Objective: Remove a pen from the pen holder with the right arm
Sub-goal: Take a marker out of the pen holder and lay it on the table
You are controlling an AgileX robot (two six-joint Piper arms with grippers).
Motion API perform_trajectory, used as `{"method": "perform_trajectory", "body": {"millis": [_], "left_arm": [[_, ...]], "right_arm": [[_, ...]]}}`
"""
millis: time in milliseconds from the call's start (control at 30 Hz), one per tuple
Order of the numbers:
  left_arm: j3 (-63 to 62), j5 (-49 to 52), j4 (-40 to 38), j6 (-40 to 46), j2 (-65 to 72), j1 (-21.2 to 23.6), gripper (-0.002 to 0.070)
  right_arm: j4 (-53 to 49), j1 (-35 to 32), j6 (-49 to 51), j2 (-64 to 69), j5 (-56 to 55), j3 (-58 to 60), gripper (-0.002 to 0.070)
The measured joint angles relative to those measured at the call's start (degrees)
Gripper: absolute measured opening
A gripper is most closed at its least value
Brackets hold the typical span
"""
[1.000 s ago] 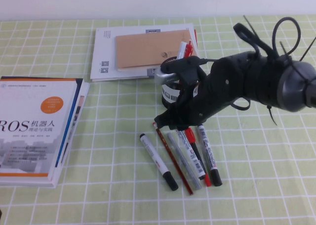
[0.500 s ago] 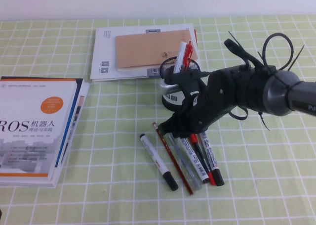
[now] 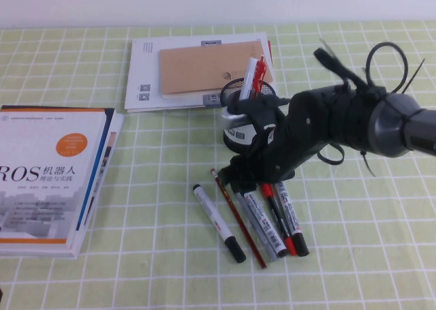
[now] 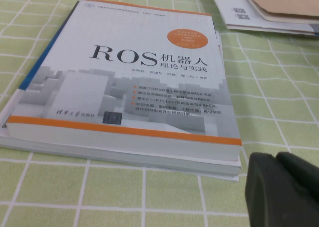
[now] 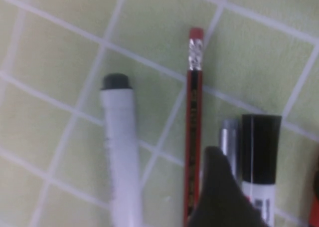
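Observation:
The black mesh pen holder point(image 3: 240, 129) stands in the middle of the table, with red-and-white pens point(image 3: 253, 75) sticking out of it. My right gripper point(image 3: 242, 176) point(image 5: 269, 197) hangs low in front of the holder, over the far ends of several pens lying in a row. It is open, and a white marker with a black cap point(image 3: 264, 217) point(image 5: 261, 152) lies on the cloth between its fingers point(image 5: 219, 197). Beside that marker lie a grey pen point(image 3: 249, 211) and a red pencil point(image 5: 194, 137). My left gripper point(image 4: 279, 187) is shut, low beside the ROS book.
A white marker point(image 3: 218, 223), a red pen point(image 3: 281, 218) and a black marker point(image 3: 293, 221) also lie in the row. The ROS book point(image 3: 48, 177) lies at the left. A white booklet with a brown notebook point(image 3: 204, 68) lies behind the holder.
The right arm came down from the holder to the row of pens. The black-capped white marker still lies among the others.

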Motion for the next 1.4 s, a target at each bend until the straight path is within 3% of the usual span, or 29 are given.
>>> {"method": "perform_trajectory", "body": {"millis": [100,333,433,733,1133,1400], "left_arm": [[0.0,0.0,0.0,0.0,0.0,0.0,-0.0008],[0.0,0.0,0.0,0.0,0.0,0.0,-0.0008],[0.0,0.0,0.0,0.0,0.0,0.0,-0.0008],[0.0,0.0,0.0,0.0,0.0,0.0,-0.0008],[0.0,0.0,0.0,0.0,0.0,0.0,-0.0008],[0.0,0.0,0.0,0.0,0.0,0.0,-0.0008]], "right_arm": [[-0.29,0.51,0.0,-3.72,0.89,0.0,0.0313],[-1.9,2.1,0.0,-16.54,6.7,0.0,0.0038],[-3.37,2.1,0.0,-21.5,10.52,0.0,0.0004],[-5.21,2.1,1.2,-38.5,18.28,2.93,-0.0011],[-12.35,2.1,10.14,-66.79,18.32,26.88,-0.0012],[-11.74,2.1,10.14,-74.54,23.47,35.69,-0.0012]]}}
